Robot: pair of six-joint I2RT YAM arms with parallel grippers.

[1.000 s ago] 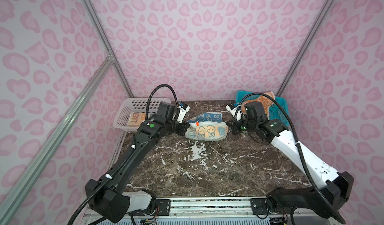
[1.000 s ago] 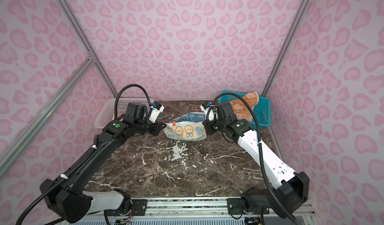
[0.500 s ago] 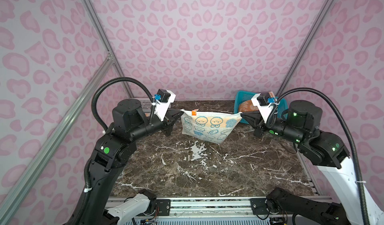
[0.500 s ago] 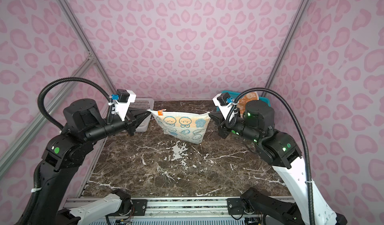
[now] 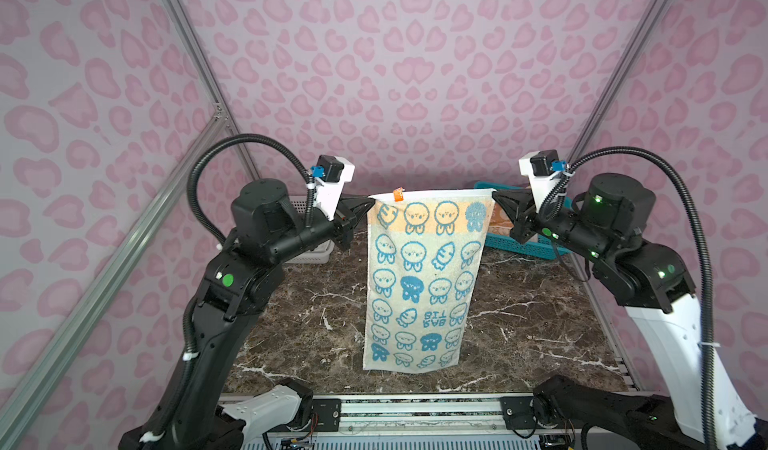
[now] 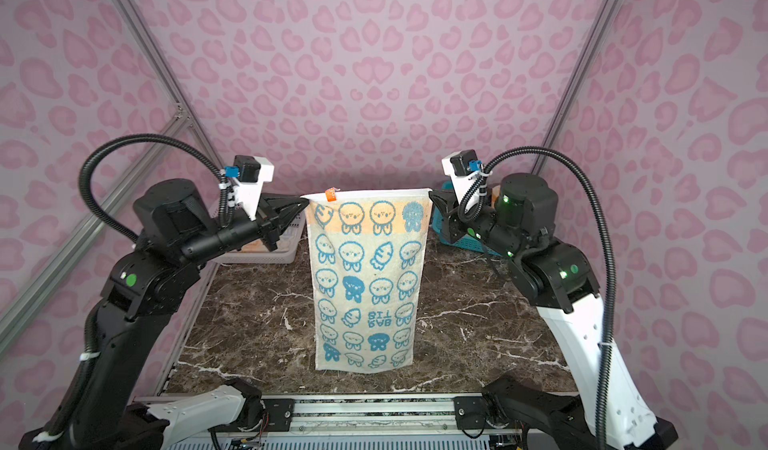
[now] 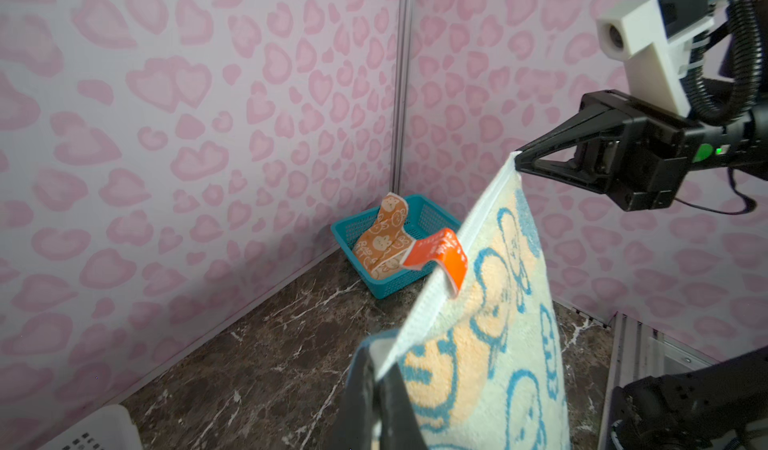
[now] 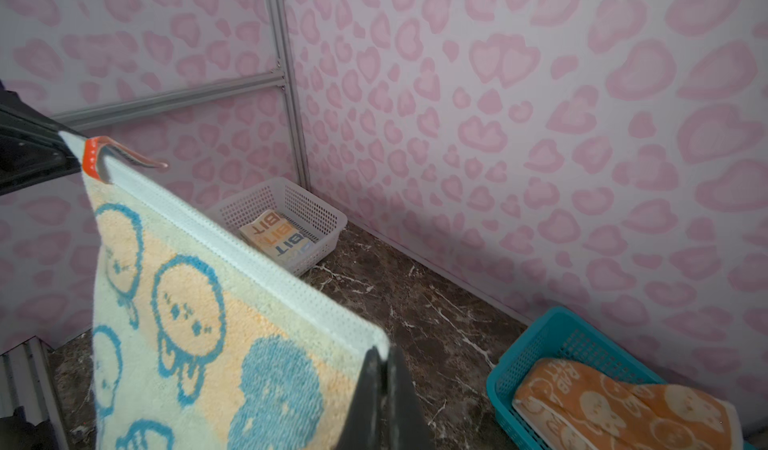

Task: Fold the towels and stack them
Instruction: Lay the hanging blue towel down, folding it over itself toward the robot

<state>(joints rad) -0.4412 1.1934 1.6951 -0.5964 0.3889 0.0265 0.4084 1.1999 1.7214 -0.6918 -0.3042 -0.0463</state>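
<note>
Towel (image 5: pixel 419 285) hanging flat, top corners pinched by left gripper (image 5: pixel 371 207) and right gripper (image 5: pixel 495 197).
Hold your top edge taut and level; lay hem square on table (image 5: pixel 532 302) before folding.

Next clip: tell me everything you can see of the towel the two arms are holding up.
The hanging towel is terry cloth, cream with blue-outlined rabbits, a few solid blue, and an orange band below a white woven top hem. An orange tag folds over that hem near the left gripper. It hangs unfolded and flat, its top edge stretched level between the left gripper and the right gripper, each shut on a top corner. Whether its lower edge touches the table cannot be told.
</note>
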